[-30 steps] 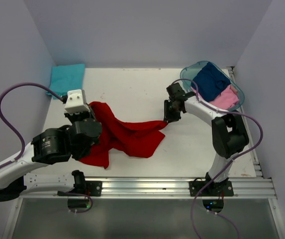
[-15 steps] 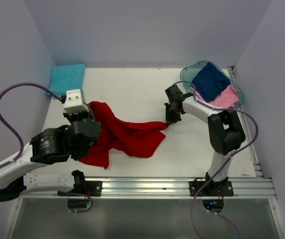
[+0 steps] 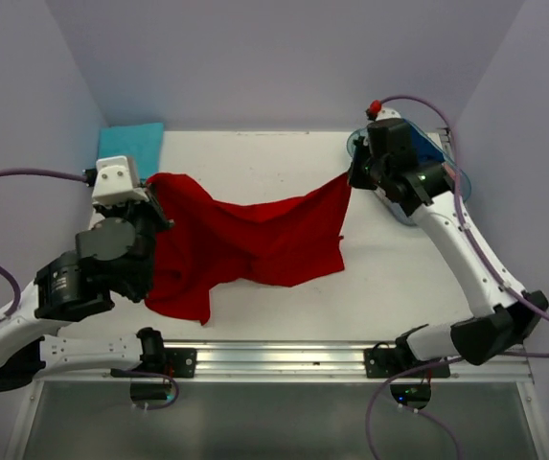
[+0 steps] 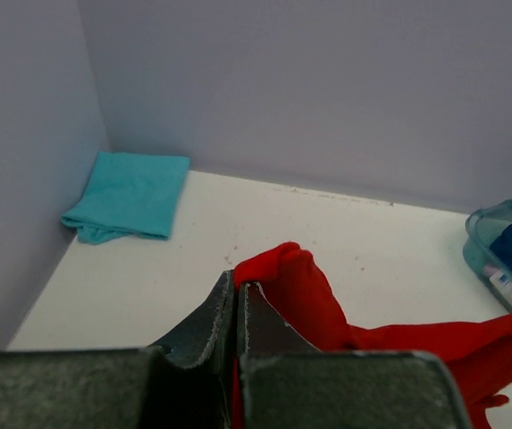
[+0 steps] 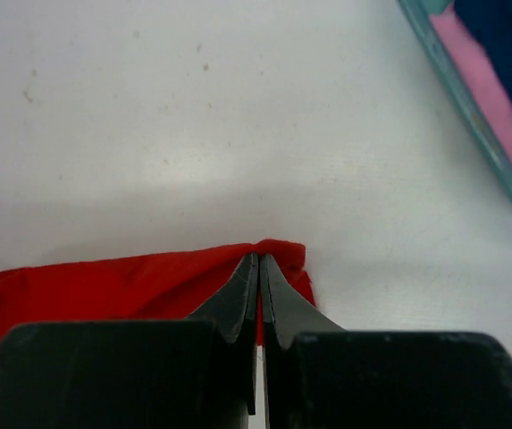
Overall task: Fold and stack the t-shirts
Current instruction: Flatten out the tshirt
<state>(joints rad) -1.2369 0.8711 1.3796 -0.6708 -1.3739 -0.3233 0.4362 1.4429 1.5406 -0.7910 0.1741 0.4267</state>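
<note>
Though speckled, white table (image 3: 255,158), lilac walls (image 3: 284,67).

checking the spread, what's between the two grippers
The red t-shirt spans that stretch, one end pinched in the left gripper, the other in the right gripper; the top external view shows it.

Stretched red tee (image 3: 255,240) blocks centre; bare table (image 3: 255,158) behind, between turquoise tee (image 3: 132,146), basket (image 4: 479,241).
</note>
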